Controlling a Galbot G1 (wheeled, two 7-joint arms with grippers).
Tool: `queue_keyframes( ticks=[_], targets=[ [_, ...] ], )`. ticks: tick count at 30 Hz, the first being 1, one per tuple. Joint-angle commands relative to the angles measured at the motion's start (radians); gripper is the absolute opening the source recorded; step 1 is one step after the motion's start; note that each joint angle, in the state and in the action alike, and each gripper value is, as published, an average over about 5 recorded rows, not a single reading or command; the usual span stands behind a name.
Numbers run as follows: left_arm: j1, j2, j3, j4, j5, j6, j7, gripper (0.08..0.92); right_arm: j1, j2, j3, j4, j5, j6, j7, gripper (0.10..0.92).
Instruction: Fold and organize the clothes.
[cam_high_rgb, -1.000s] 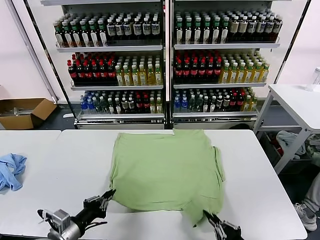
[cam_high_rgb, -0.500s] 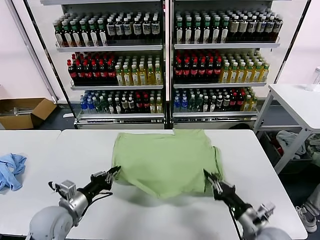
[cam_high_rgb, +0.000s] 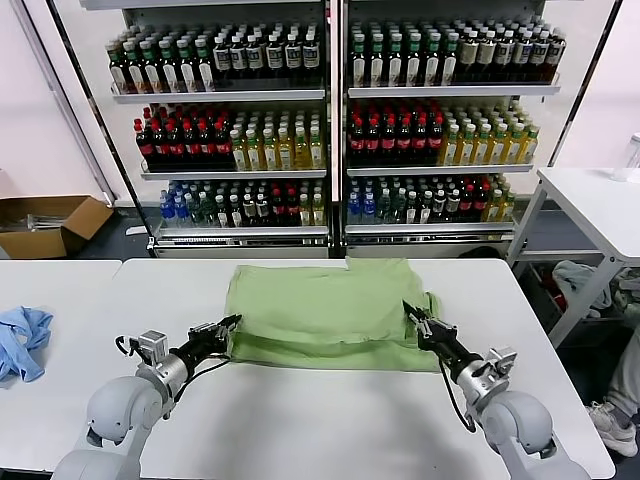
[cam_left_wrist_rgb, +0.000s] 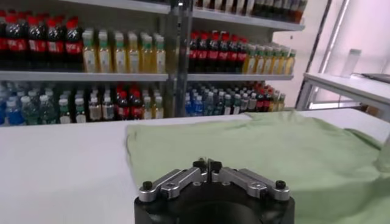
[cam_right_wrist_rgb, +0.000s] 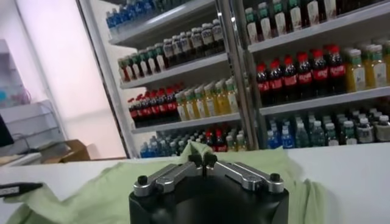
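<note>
Both my claws are at the hem of the green polo shirt (cam_high_rgb: 330, 315) — left claw (cam_high_rgb: 229, 325) at its left corner, right claw (cam_high_rgb: 411, 312) at the right, the left clamped on fabric, the right starting to open. Vs a sec ago the near half's been carried up and over the rest, mid-bench (cam_high_rgb: 300, 430). So the first fold looks nearly laid — full release prob. next.

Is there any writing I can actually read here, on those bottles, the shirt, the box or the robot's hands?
None can be read.
Bottles on the shelves: labels too small and blurred.
Green shirt: no print or writing showing.
Cardboard box: no legible marking.
Left hand and right hand, both at the shirt's edge: no lettering visible.
</note>
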Motion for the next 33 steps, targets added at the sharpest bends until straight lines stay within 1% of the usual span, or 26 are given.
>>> queue_keyframes(
  ticks=[1, 5, 7, 12, 17, 20, 22, 24, 26, 28, 30, 33],
  targets=[
    [-0.017, 0.005, -0.005, 0.034, 0.016, 0.003, -0.037, 0.157, 0.022, -0.009, -0.013, -0.014, -0.068, -0.015, 0.023, 0.34],
    [0.017, 0.008, -0.025, -0.005, 0.018, -0.002, -0.042, 0.263, -0.047, -0.021, 0.034, 0.05, -0.161, -0.081, 0.109, 0.453],
    [0.035, 0.008, -0.03, -0.022, 0.02, -0.002, -0.044, 0.323, -0.079, -0.028, 0.061, 0.086, -0.183, -0.13, 0.144, 0.514],
    [0.088, -0.002, -0.019, -0.061, 0.043, -0.005, -0.043, 0.471, -0.175, -0.049, 0.125, 0.17, -0.215, -0.191, 0.14, 0.652],
    [0.111, -0.02, 0.009, -0.054, 0.078, -0.01, -0.041, 0.609, -0.257, -0.045, 0.148, 0.216, -0.239, -0.21, 0.145, 0.78],
    [0.107, -0.024, 0.02, -0.037, 0.085, -0.011, -0.04, 0.696, -0.279, -0.029, 0.143, 0.212, -0.25, -0.215, 0.152, 0.811],
    [0.102, -0.025, 0.023, -0.027, 0.085, -0.01, -0.038, 0.755, -0.284, -0.017, 0.136, 0.202, -0.254, -0.223, 0.156, 0.798],
    [0.099, -0.023, 0.024, -0.018, 0.084, -0.009, -0.035, 0.796, -0.287, -0.01, 0.131, 0.188, -0.261, -0.231, 0.145, 0.756],
    [0.097, -0.02, 0.025, -0.013, 0.084, -0.005, -0.033, 0.813, -0.29, -0.007, 0.129, 0.175, -0.267, -0.236, 0.129, 0.696],
    [0.098, -0.017, 0.025, -0.011, 0.086, 0.007, -0.033, 0.812, -0.29, -0.007, 0.128, 0.162, -0.266, -0.237, 0.118, 0.644],
    [0.102, -0.013, 0.025, -0.009, 0.093, 0.018, -0.029, 0.788, -0.285, -0.006, 0.125, 0.149, -0.261, -0.238, 0.118, 0.583],
    [0.11, -0.01, 0.025, -0.003, 0.112, 0.022, -0.012, 0.715, -0.278, -0.006, 0.119, 0.133, -0.254, -0.239, 0.117, 0.497]
  ],
)
